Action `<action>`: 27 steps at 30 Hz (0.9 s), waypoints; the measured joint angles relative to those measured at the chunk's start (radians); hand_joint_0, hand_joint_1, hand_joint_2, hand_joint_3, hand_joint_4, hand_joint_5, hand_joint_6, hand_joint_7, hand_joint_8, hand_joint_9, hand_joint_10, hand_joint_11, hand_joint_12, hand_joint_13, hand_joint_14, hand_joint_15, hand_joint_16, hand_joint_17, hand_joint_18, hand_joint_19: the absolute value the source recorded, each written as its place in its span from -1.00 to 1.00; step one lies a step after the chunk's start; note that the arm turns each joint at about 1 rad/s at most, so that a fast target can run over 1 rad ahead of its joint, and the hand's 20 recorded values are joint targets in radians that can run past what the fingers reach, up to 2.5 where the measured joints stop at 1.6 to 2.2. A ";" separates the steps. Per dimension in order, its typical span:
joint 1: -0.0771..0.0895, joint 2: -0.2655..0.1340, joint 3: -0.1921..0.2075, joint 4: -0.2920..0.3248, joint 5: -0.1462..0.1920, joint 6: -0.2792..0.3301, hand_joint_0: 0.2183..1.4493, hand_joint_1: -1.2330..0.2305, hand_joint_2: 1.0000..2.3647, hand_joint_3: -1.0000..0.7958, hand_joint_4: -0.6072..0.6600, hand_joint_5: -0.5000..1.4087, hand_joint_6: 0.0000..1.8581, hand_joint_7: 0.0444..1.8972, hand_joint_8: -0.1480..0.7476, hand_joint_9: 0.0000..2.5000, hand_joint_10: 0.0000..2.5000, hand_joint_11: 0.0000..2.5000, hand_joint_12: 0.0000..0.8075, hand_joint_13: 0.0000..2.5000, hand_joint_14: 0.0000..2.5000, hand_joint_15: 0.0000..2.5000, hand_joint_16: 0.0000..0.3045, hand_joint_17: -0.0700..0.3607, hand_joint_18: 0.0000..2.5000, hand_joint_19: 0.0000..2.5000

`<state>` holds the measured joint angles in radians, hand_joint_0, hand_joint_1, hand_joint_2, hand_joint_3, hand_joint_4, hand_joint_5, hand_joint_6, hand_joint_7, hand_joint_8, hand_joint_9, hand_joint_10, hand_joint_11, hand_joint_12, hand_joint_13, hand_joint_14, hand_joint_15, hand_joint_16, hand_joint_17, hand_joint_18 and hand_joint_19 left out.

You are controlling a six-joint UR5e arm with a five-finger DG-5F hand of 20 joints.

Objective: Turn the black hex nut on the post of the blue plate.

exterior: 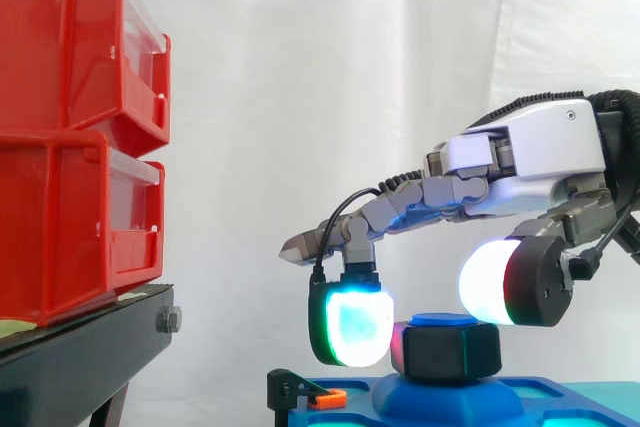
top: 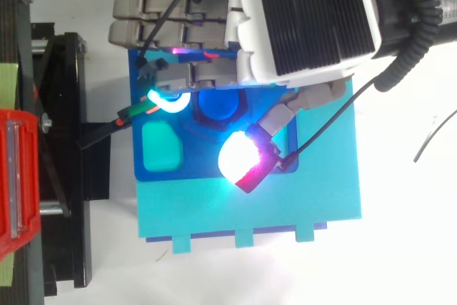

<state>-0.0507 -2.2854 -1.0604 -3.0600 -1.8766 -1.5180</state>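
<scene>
Black nut (exterior: 452, 350) sat on the blue plate's (top: 196, 168) upright post (top: 218, 101), just below the hand (exterior: 530, 152); whether the hand gripped it couldn't be told.

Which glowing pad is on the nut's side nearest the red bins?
The cyan, green-edged pad, between the black hex nut and the red bins; the white, red-edged pad sits beyond the nut.
</scene>
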 measured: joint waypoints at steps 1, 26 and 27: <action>-0.001 0.000 0.000 0.001 0.000 0.001 -0.59 0.20 -1.00 -0.44 0.27 -0.70 -0.46 0.08 -0.14 -0.88 -1.00 -0.99 -0.10 -0.89 -1.00 -0.99 -0.62 -0.08 -1.00 -0.95; -0.071 0.000 0.040 0.008 -0.069 0.021 -0.68 0.31 -1.00 -0.44 0.30 -0.71 -0.46 0.10 -0.11 -0.91 -1.00 -0.98 -0.04 -0.92 -1.00 -0.97 -0.59 -0.03 -1.00 -0.92; -0.070 0.000 0.041 0.010 -0.071 0.024 -0.68 0.31 -1.00 -0.44 0.30 -0.71 -0.46 0.10 -0.11 -0.91 -1.00 -0.98 -0.04 -0.92 -1.00 -0.97 -0.59 -0.03 -1.00 -0.93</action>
<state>-0.1211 -2.2856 -1.0192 -3.0503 -1.9475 -1.4938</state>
